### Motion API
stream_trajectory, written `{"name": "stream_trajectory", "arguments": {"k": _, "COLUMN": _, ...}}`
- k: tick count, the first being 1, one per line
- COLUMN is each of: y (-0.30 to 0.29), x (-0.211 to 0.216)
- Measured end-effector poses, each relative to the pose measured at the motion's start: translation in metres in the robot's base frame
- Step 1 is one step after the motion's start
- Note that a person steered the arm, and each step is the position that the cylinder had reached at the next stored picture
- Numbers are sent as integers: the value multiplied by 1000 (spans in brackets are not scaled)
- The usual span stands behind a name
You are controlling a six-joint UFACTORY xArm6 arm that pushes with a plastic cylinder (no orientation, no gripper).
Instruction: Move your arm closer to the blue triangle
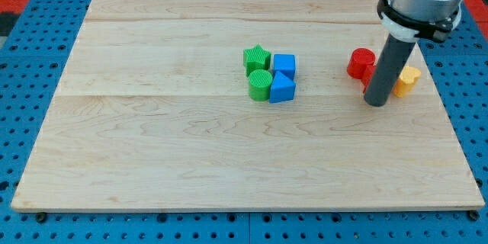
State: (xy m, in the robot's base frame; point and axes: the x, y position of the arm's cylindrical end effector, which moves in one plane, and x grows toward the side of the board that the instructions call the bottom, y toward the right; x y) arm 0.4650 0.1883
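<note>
The blue triangle (pixel 281 88) lies near the board's middle, in a tight cluster with a blue cube (pixel 284 65) above it, a green cylinder (pixel 260 85) to its left and a green star (pixel 257 58) at the upper left. My tip (pixel 376 102) rests on the board well to the view's right of the blue triangle, about a fifth of the board's width away. The rod stands in front of a red block and touches nothing in the blue and green cluster.
A red cylinder (pixel 361 62) and a second red block (pixel 369 75), partly hidden by the rod, sit just above and left of my tip. A yellow block (pixel 406 81) lies just right of the rod. The wooden board (pixel 152 137) rests on a blue pegboard.
</note>
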Motion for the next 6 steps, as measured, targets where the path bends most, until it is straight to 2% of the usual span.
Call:
{"name": "stream_trajectory", "arguments": {"k": 2, "y": 10, "x": 29}}
{"name": "stream_trajectory", "arguments": {"k": 5, "y": -53, "x": -26}}
{"name": "stream_trajectory", "arguments": {"k": 6, "y": -80, "x": -27}}
